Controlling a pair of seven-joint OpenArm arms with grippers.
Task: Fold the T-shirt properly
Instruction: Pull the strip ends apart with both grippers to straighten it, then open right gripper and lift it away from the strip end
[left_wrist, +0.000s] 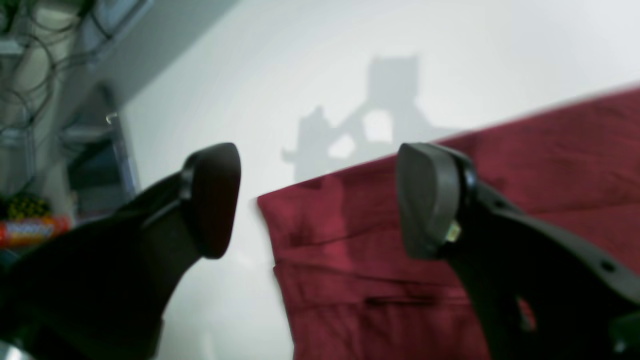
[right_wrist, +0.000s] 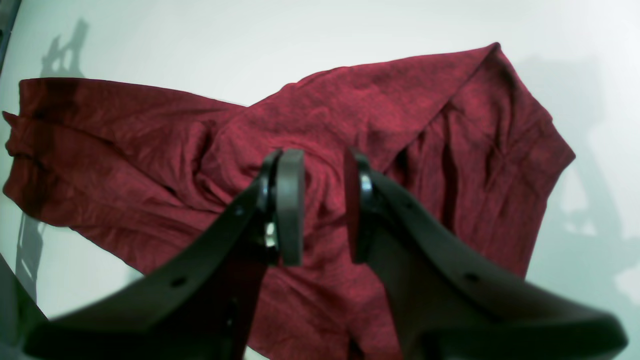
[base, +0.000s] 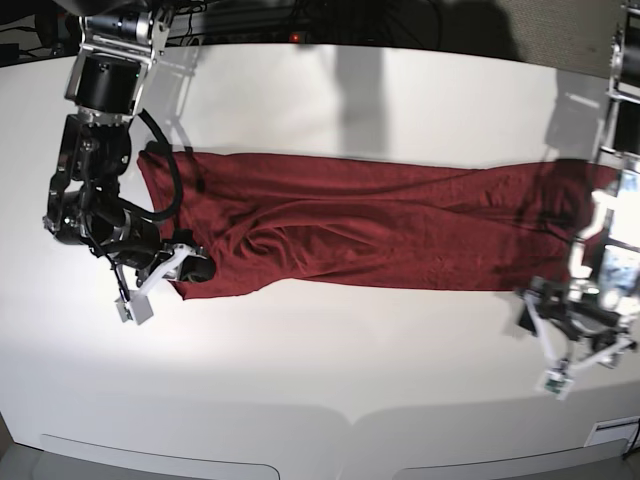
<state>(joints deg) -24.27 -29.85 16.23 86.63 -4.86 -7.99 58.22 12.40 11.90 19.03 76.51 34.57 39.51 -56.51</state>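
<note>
The T-shirt (base: 380, 225) is dark red and lies wrinkled in a long band across the white table (base: 320, 380). My right gripper (base: 192, 268) sits at the shirt's near left corner. In the right wrist view its fingers (right_wrist: 290, 207) stand close together above the T-shirt (right_wrist: 150, 150), with nothing between them. My left gripper (base: 530, 312) hovers by the shirt's near right end. In the left wrist view the left gripper (left_wrist: 320, 200) is wide open above a corner of the T-shirt (left_wrist: 380, 250), holding nothing.
Dark cables and equipment (base: 300, 20) line the table's far edge. Shelving with colourful packaging (left_wrist: 30, 230) shows past the table in the left wrist view. The table's rounded front edge (base: 350, 420) runs along the near side.
</note>
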